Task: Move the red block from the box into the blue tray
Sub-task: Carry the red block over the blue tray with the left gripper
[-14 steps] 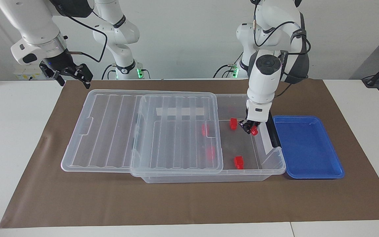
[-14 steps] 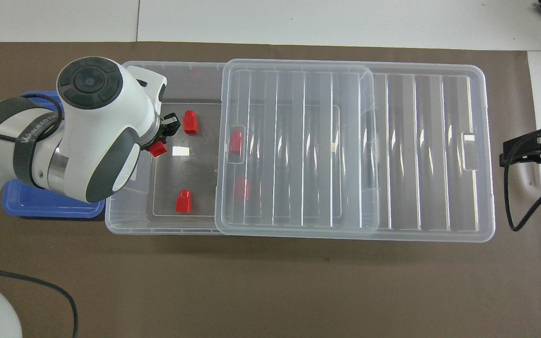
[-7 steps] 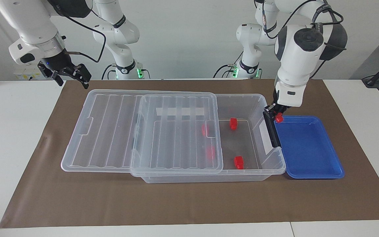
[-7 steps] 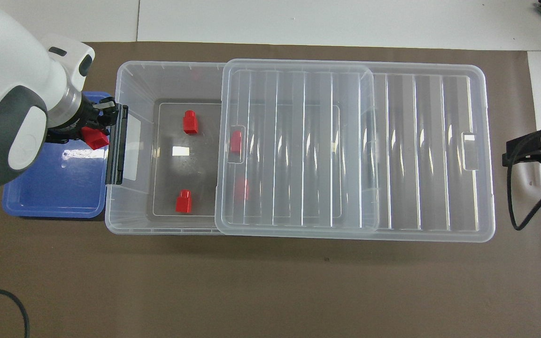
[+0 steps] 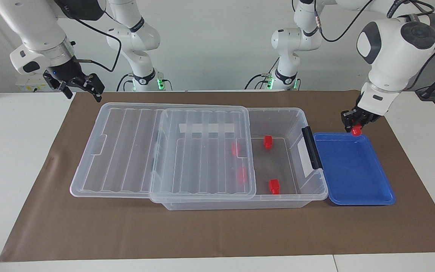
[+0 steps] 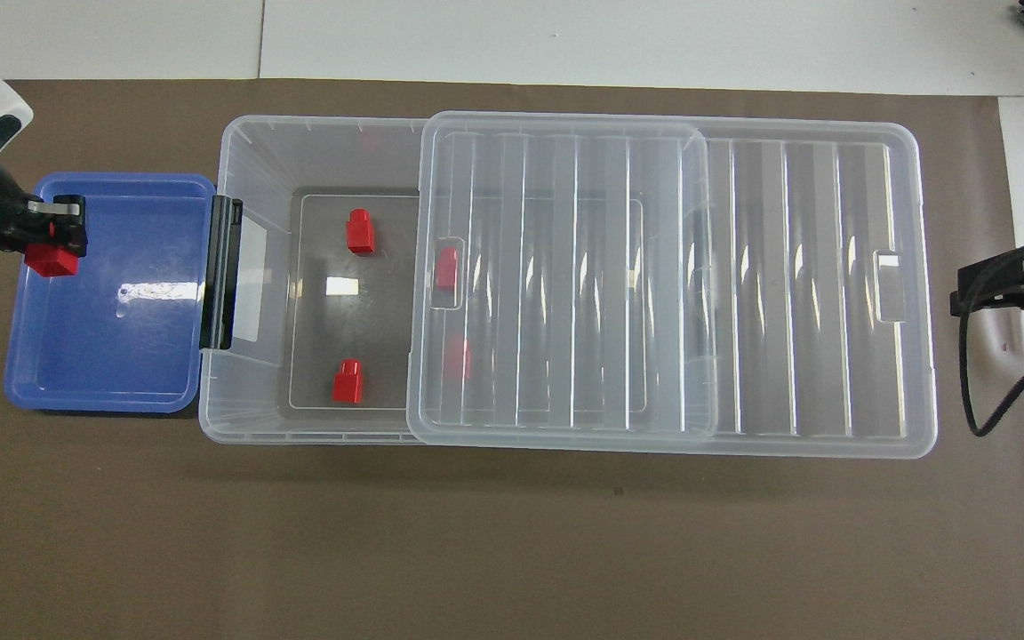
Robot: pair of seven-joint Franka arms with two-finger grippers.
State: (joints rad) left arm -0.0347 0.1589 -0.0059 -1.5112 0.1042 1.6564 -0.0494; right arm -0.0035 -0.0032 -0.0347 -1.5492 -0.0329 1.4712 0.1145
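Starting at the right arm's end, we see the right gripper [image 5: 82,90] waiting in the air above that end of the table, fingers spread and empty. Moving along, the ribbed transparent lid [image 5: 119,151] sits slid half off the large clear plastic storage box [image 5: 278,110]. Two small red blocks [image 5: 267,141] lie in the open part and two more show through the lid. Past the black latch [image 5: 312,147], here's the news: the left gripper [image 5: 356,124] has swung out of the box in the last second. It now hangs over the shallow glossy blue plastic tray [image 5: 353,170], clamped on the small bright red plastic block [image 5: 356,130]. The block is over the tray's end away from the box, close to the rim, and not yet set down. We judge that the carry is nearly done: lower, release, and one block is delivered.
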